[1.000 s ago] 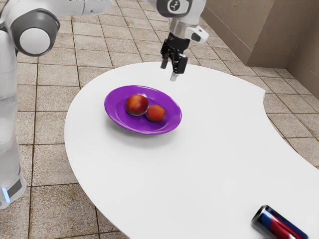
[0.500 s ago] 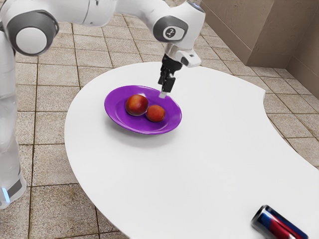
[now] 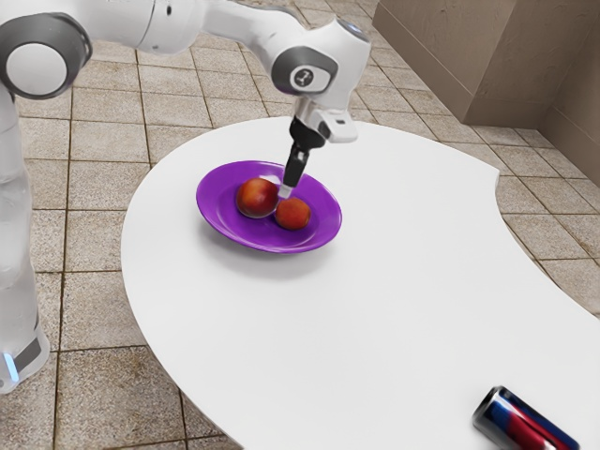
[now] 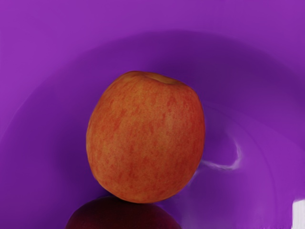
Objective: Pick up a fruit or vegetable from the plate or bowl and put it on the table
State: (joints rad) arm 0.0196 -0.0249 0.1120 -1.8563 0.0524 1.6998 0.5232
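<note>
A purple plate [image 3: 220, 220] holds two round red-orange fruits touching or nearly touching: a larger, darker one [image 3: 255, 199] and a smaller one [image 3: 292, 214]. My gripper [image 3: 285, 191] points down over the plate, its tip by the gap between the fruits and just above the smaller one. One finger lines up with the other from this side. In the wrist view an orange-red fruit [image 4: 145, 138] rests on the purple plate [image 4: 43, 62], and a dark red fruit [image 4: 124, 214] is partly visible beside it.
The plate stands on a white curved table [image 3: 375, 309]. A dark blue and red can [image 3: 525, 424] lies at the table's near side, toward the exterior view's right, well apart from the plate. Brown walls rise behind the table.
My hand has come down and toward the exterior view's left, from beyond the plate to over the fruits, turning as it went. Plate, fruits and can have stayed put.
</note>
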